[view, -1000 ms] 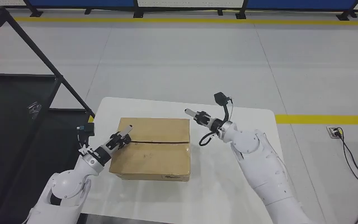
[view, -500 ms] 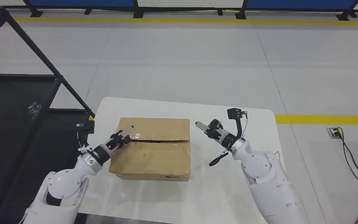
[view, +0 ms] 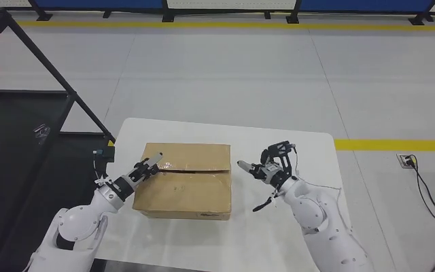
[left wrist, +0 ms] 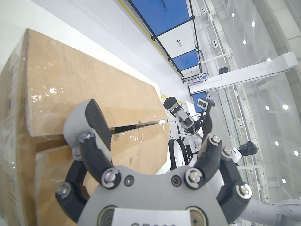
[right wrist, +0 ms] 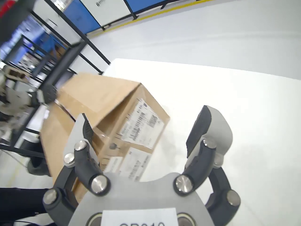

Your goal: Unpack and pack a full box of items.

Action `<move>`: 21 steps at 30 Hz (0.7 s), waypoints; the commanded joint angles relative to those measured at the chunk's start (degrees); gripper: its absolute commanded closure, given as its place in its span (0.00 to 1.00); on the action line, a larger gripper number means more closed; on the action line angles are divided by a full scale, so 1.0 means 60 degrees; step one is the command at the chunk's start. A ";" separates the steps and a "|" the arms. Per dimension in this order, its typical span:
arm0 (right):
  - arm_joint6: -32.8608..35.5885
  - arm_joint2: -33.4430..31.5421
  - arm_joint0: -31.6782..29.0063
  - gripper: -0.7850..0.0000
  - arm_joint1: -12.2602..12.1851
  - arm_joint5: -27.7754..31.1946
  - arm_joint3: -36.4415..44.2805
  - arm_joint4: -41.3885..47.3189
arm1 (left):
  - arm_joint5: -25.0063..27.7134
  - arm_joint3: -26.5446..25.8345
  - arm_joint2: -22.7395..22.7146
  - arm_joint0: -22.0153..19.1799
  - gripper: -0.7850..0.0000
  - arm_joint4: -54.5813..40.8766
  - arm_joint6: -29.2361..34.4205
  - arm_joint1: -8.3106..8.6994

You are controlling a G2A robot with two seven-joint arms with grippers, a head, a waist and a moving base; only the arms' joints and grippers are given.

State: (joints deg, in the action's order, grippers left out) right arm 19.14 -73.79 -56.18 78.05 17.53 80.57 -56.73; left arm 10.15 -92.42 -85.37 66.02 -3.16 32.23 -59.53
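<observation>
Notably, white labels (right wrist: 140, 123) on box (right wrist: 94, 95) end.

**Cardboard box, flaps shut**

A brown cardboard box (view: 185, 178) is seen standing flat on the white table (view: 183, 130), within its left half. The two top flaps are folded shut, with a narrow gap noted along the seam. White labels (right wrist: 141, 123) are stuck on one end face.

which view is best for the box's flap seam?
Top view: the seam shows across the box, except its left end, hidden by the left gripper. Left wrist view has it close, slightly gapped, partly behind the left gripper. Right wrist view catches a short stretch.
</observation>
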 commanded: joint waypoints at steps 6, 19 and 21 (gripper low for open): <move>-0.0690 -0.0022 -0.0426 0.00 -0.0075 -0.0348 -0.0055 -0.1485 | 0.0000 0.0000 0.0000 0.0000 0.00 0.0001 0.0000 0.0000; -0.0822 0.0803 -0.0500 0.00 -0.0070 -0.2134 -0.0114 -0.4574 | -0.0100 -0.0103 0.0084 0.0066 0.00 -0.0025 -0.0226 -0.0034; -0.0858 0.1003 -0.0526 0.00 -0.0067 -0.2401 -0.0301 -0.5240 | -0.0111 -0.0062 0.0097 0.0052 0.00 -0.0066 -0.0247 -0.0042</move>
State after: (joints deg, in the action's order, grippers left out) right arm 14.04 -68.25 -59.31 77.63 3.57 79.19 -86.39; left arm 9.53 -92.91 -84.82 66.37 -3.44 30.79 -59.76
